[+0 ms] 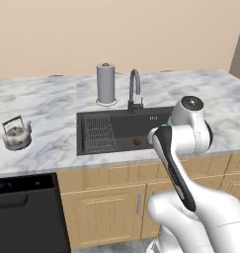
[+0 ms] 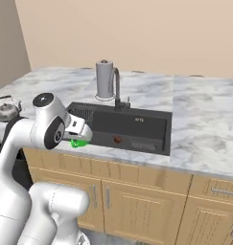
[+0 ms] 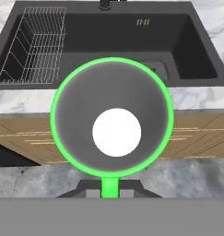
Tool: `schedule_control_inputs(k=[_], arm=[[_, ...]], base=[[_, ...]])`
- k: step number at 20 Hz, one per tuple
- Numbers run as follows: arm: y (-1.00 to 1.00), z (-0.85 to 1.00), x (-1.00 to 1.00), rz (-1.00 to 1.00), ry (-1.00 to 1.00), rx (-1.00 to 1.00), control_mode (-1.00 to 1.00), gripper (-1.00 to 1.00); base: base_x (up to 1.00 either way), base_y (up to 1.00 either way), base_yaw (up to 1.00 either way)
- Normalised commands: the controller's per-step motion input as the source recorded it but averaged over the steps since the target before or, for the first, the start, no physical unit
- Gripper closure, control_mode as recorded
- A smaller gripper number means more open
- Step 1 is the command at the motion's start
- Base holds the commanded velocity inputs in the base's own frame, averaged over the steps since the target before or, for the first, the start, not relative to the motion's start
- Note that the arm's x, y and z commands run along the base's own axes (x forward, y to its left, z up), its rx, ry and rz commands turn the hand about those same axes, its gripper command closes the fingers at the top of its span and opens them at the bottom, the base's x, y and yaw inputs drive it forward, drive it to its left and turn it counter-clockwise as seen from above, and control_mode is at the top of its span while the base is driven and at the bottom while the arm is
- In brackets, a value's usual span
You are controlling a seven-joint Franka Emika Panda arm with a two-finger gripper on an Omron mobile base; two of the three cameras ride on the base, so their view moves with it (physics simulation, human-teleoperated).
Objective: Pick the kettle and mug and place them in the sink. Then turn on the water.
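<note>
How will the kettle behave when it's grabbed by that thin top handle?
The kettle is squat and wide-based on the counter, so it probably won't tip when nudged. Its thin arched handle likely lets the body swing under the jaws. The smooth metal looks rigid, and perhaps slippery.

A tall grey paper-towel roll (image 1: 105, 84) stands upright at the back of the white marble table (image 1: 47, 106), at about 12 o'clock in the left base view. Just beside it, at its 3 o'clock, the curved grey faucet (image 1: 135, 89) arches forward. Below the table's front edge run light wooden cabinet doors (image 1: 106, 210) with slim metal handles, and at 7 o'clock sits a black dishwasher front (image 1: 27, 215). A plain beige wall (image 1: 116, 29) backs it all.
</note>
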Motion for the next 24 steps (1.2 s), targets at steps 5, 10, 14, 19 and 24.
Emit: schedule_control_inputs(k=[5,10,14,19,24], arm=[[0.0,0.0,0.0,0.0,0.0,0.0,1.0,1.0],[0.0,0.0,0.0,0.0,0.0,0.0,1.0,1.0],[0.0,0.0,0.0,0.0,0.0,0.0,1.0,1.0],[0.0,0.0,0.0,0.0,0.0,0.0,1.0,1.0],[0.0,0.0,0.0,0.0,0.0,0.0,1.0,1.0]], base=[[0.37,-0.58,0.04],[0.53,-0.52,0.04],[0.48,-0.43,0.05],[0.41,-0.22,0.04],[0.32,-0.06,0.05]])
